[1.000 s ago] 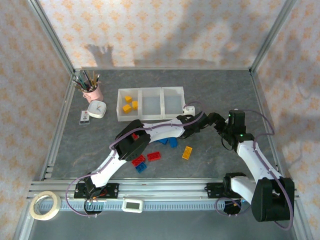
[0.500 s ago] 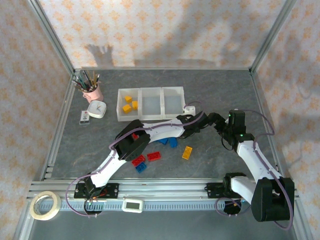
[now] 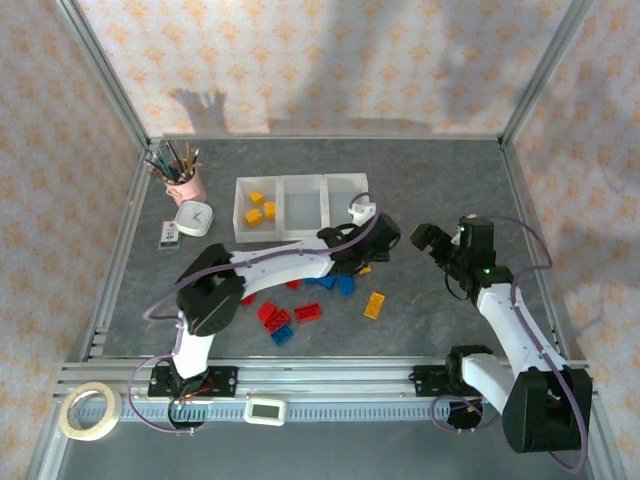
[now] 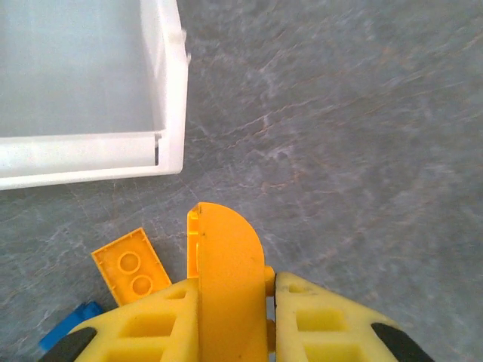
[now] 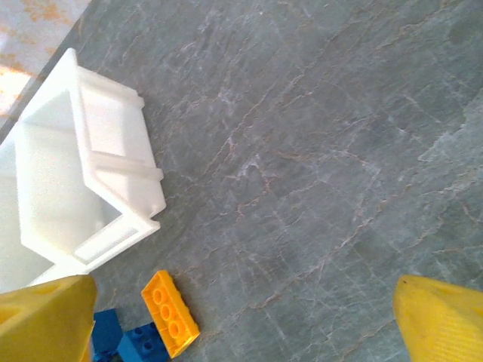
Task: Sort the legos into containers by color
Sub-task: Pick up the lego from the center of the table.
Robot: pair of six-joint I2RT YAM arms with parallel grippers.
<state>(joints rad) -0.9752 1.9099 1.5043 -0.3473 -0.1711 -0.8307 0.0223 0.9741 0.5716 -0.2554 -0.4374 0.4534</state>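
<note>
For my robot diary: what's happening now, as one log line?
left pincer: shut on yellow brick, near right bin | right pincer: open, empty | left bin: yellow bricks | table: loose bricks

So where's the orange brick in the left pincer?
Left wrist view: the brick, clamped in the left pincer, off the right bin's near corner, beside a loose orange piece.

We get bright, even light from above the near side, so the pens [image 3: 175, 158] throw a soft grey shadow up the back wall [image 3: 330, 70], with broader dim patches beside it. Only the right wrist view keeps the counter [image 4: 339, 113] sharp, the bin [image 4: 75, 75] glares near-white, and the right claw [image 5: 243, 320] has blurred fingertips [image 5: 45, 320].
</note>
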